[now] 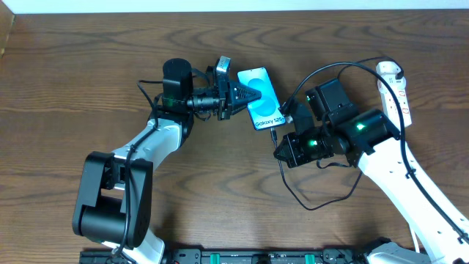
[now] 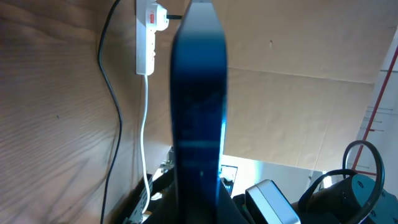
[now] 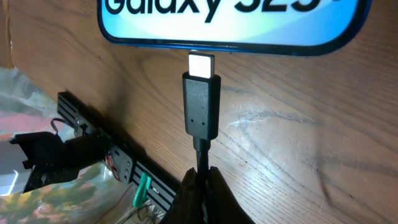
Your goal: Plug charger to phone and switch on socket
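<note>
The phone (image 1: 261, 97), its cyan screen reading "Galaxy", sits at mid-table with its left side between the fingers of my left gripper (image 1: 239, 94). In the left wrist view the phone (image 2: 198, 93) stands edge-on between the shut fingers (image 2: 198, 202). My right gripper (image 1: 281, 144) is shut on the charger's black cable just behind the plug tip (image 3: 201, 106). The fingers (image 3: 202, 180) hold the tip pointing at the phone's bottom edge (image 3: 230, 25), its metal end right at that edge. The white socket (image 1: 394, 88) lies at the far right, with the white adapter (image 2: 158, 17) plugged in.
The black charger cable (image 1: 322, 199) loops across the table in front of the right arm. The socket's white cord (image 2: 147, 124) runs toward the right arm's base. A black rail (image 3: 93, 137) runs along the table's front edge.
</note>
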You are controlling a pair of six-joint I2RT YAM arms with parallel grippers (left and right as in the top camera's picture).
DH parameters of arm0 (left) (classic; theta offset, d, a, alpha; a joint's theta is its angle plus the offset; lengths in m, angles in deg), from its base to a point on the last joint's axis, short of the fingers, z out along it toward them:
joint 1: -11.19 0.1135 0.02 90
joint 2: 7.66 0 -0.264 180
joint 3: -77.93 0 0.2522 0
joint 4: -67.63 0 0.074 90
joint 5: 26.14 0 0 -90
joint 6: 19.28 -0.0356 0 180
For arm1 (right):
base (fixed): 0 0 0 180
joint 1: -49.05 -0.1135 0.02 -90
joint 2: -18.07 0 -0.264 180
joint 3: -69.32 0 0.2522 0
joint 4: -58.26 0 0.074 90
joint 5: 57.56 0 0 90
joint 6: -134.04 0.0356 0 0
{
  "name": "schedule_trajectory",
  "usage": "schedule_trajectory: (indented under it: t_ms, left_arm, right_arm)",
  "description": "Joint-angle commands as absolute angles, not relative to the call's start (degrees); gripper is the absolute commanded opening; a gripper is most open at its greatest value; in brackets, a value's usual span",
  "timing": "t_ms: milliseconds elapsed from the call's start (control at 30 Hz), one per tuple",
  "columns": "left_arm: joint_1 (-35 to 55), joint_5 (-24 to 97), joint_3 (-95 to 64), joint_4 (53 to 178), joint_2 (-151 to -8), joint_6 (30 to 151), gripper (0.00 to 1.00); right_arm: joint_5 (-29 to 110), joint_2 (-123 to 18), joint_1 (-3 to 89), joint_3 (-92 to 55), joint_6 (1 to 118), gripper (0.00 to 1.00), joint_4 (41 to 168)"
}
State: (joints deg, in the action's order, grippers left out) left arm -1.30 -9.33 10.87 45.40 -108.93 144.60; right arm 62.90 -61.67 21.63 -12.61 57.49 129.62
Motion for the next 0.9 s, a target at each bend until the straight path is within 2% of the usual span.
schedule_trajectory:
  t_ms: [0, 867]
  left_arm:
    - [-1.2, -10.7, 9.4, 44.8, -108.6, 145.6, 0.07]
    - [-1.2, -10.7, 9.4, 44.9, -108.6, 146.0, 0.07]
  right_arm:
    - [64.1, -61.1, 20.9, -12.6, 58.2, 0.01, 129.7]
    - [64.1, -61.1, 20.8, -12.6, 58.6, 0.01, 129.4]
